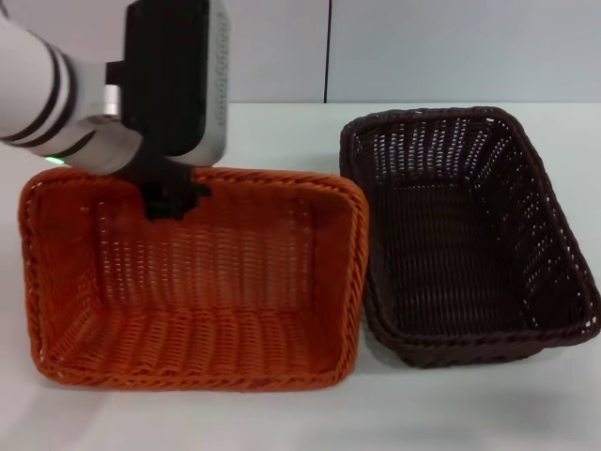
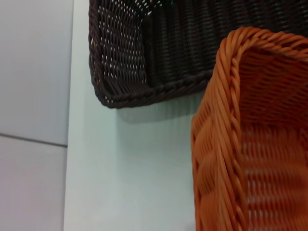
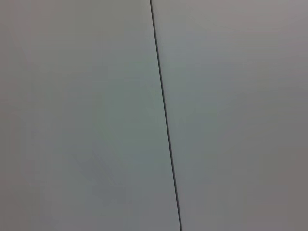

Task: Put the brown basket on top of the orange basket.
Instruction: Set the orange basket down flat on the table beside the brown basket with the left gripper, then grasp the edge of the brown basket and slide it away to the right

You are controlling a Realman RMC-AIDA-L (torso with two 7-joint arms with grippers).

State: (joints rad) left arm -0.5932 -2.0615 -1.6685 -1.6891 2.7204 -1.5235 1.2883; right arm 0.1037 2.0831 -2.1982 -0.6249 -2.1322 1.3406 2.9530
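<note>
The orange basket (image 1: pixel 192 282) is occupying the lower left of the head view, tilted over the white worktop (image 1: pixel 282 136) with its open side facing the camera; the brown basket (image 1: pixel 465 235) is sitting in the right half of that frame, on the worktop and open side up; the two baskets are lying side by side, their adjacent long rims just beside each other at the frame's centre, and whether they are touching cannot be told.

The left gripper (image 1: pixel 172 199) is descending from the upper left of the head view; its dark tip is lying at the far rim of the orange basket, near that basket's upper left corner; its fingers are grasping the rim.

In the left wrist view, a corner of the orange basket (image 2: pixel 250 139) is filling the right side of the frame; a corner of the brown basket (image 2: pixel 159 53) is showing across the top; a strip of worktop (image 2: pixel 139 168) is separating them there.

The right wrist view is showing only a pale grey panel surface (image 3: pixel 86 120) crossed by a thin dark seam (image 3: pixel 166 125); the right gripper is appearing in no view.
</note>
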